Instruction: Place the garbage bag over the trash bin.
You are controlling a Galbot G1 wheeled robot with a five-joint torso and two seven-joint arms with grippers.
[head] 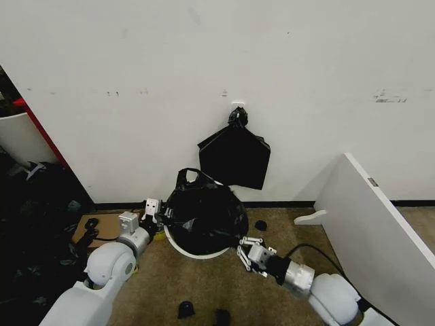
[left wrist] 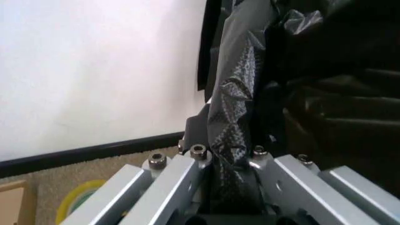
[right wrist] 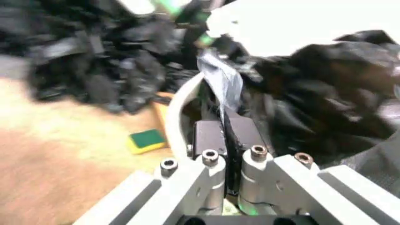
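1. The garbage bag lies bunched over the mouth of the trash bin, against the wall
2. The left gripper pinches the bag's left edge
3. The right gripper pinches a fold at its right edge, beside the bin's rim

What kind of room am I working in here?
Likely a bare test or storage corner: scuffed white wall, brown carpet, a leaning white board, black bags heaped at left.
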